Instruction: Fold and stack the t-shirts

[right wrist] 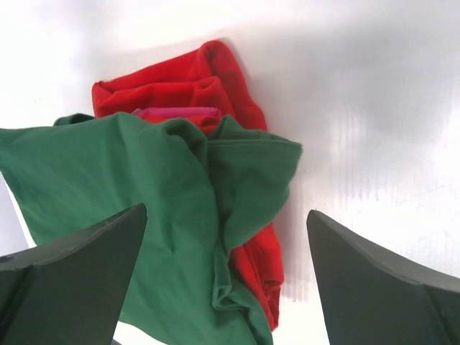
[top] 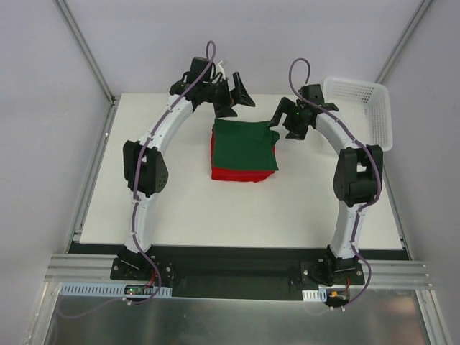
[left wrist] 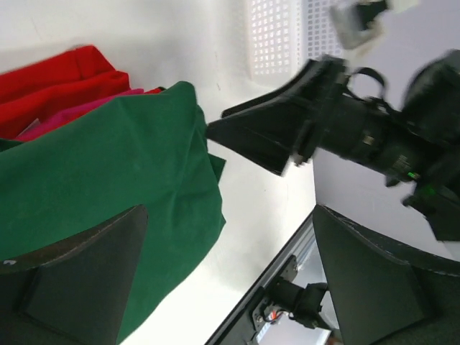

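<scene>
A folded green t-shirt lies on top of a folded red t-shirt in the middle of the white table. A pink layer shows between them in the right wrist view. My left gripper hovers open just behind the stack's far left corner, holding nothing. My right gripper is open at the stack's far right corner, close to the green shirt, nothing between its fingers. The left wrist view shows the green shirt below and the right gripper opposite.
A white mesh basket stands at the table's far right corner. The table's dark front rail runs along the near edge, between the two arm bases.
</scene>
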